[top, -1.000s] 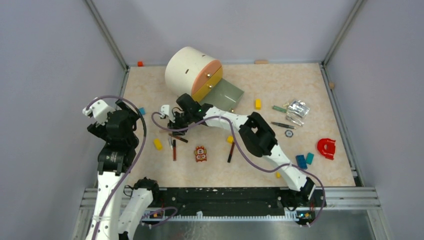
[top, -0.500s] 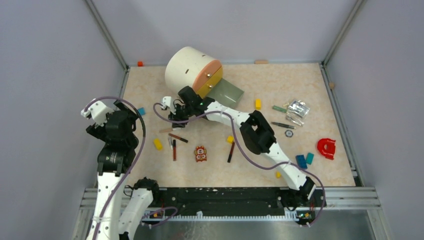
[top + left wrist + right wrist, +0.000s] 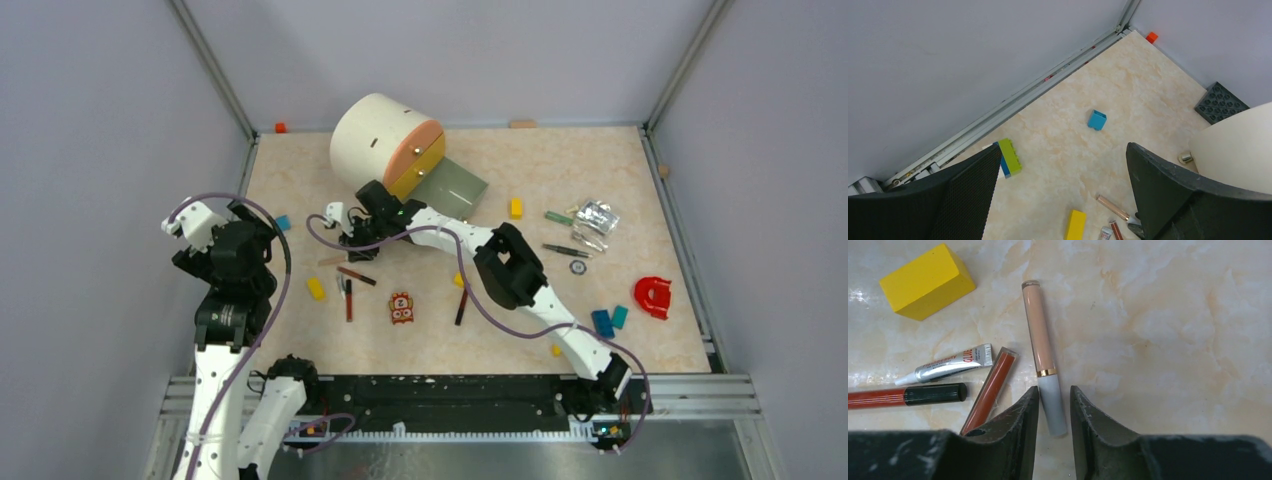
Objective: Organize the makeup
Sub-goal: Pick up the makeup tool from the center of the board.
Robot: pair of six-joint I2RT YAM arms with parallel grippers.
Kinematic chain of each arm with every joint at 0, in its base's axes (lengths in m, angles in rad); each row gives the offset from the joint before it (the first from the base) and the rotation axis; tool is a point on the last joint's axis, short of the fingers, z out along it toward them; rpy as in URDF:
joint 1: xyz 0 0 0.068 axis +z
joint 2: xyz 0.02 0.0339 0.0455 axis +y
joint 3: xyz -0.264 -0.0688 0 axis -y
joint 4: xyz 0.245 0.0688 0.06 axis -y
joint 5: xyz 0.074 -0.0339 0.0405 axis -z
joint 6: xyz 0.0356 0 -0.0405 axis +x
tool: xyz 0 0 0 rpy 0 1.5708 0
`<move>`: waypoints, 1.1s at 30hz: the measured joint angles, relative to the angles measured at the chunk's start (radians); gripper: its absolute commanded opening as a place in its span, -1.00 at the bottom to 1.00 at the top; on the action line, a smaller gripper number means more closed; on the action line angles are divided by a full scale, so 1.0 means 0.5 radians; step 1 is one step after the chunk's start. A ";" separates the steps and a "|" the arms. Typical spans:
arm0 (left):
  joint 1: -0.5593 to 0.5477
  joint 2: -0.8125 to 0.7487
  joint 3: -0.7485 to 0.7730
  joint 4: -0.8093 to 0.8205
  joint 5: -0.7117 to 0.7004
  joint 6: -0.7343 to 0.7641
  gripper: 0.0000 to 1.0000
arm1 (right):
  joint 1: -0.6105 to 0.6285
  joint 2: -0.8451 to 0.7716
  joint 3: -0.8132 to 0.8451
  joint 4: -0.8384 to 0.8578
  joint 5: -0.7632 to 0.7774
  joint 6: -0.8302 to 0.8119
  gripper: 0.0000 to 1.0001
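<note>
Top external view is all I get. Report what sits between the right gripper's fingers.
Observer: A peach tube. Its grey cap lies between the right gripper's fingertips. Whether they pinch it, I cannot tell.
Operator: Name what lies beside it.
Observer: A silver glue tube and a red-brown stick.
Operator: Check the left gripper.
Observer: The left gripper is wide open and empty. Its camera shows a green-and-blue brick.

In the right wrist view the black-capped red pencil (image 3: 903,395) runs off the left edge, and the red-brown tube (image 3: 993,380) has its lower end hidden behind a finger (image 3: 1015,422) of the right gripper (image 3: 1053,395). Whether that gripper touches the grey cap of the peach tube (image 3: 1040,340) cannot be told.
</note>
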 measured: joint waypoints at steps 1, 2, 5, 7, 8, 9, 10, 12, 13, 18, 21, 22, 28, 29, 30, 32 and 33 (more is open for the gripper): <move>0.000 0.000 0.000 0.000 0.003 0.001 0.98 | 0.002 0.001 0.003 -0.005 0.008 -0.008 -0.52; 0.000 0.000 0.000 0.000 0.008 0.001 0.98 | 0.003 0.001 0.004 -0.008 0.017 -0.016 -0.57; 0.000 -0.001 0.000 0.001 0.010 0.001 0.98 | 0.012 0.001 0.005 -0.014 0.040 -0.053 -0.70; 0.000 -0.001 -0.001 0.002 0.017 0.002 0.98 | 0.018 0.001 0.005 -0.015 0.047 -0.063 -0.78; 0.000 -0.001 -0.001 0.001 0.018 0.002 0.98 | 0.021 0.001 0.005 -0.014 0.049 -0.065 -0.84; 0.000 -0.001 -0.001 0.002 0.021 0.002 0.98 | 0.024 0.001 0.005 -0.013 0.049 -0.068 -0.89; 0.000 -0.002 -0.001 0.002 0.024 0.002 0.98 | 0.024 0.001 0.003 -0.009 0.048 -0.070 -0.95; 0.000 -0.002 -0.002 0.002 0.024 0.003 0.98 | 0.026 -0.001 -0.011 0.011 0.039 -0.074 -1.00; 0.000 -0.002 -0.002 0.002 0.024 0.005 0.98 | 0.026 -0.008 -0.029 0.031 0.033 -0.072 -1.00; 0.003 -0.007 -0.010 0.004 0.025 0.016 0.98 | 0.026 -0.053 -0.096 0.066 0.013 0.033 -1.00; 0.008 -0.018 -0.018 0.004 0.024 0.018 0.98 | 0.028 -0.157 -0.251 0.153 0.031 0.150 -1.00; 0.010 -0.019 -0.019 0.005 0.024 0.018 0.98 | 0.029 -0.223 -0.328 0.191 0.046 0.199 -1.00; 0.014 -0.019 -0.024 0.011 0.030 0.026 0.98 | 0.035 -0.638 -0.612 0.414 0.168 0.349 -1.00; 0.014 -0.019 -0.025 0.013 0.033 0.030 0.98 | 0.037 -0.713 -0.644 0.453 0.194 0.369 -1.00; 0.014 -0.019 -0.025 0.015 0.034 0.031 0.98 | 0.037 -0.797 -0.685 0.487 0.220 0.386 -1.00; 0.015 -0.019 -0.026 0.017 0.039 0.036 0.98 | 0.037 -0.969 -0.814 0.555 0.278 0.420 -1.00; 0.015 -0.019 -0.027 0.017 0.040 0.038 0.98 | 0.037 -1.038 -0.877 0.575 0.307 0.432 -1.00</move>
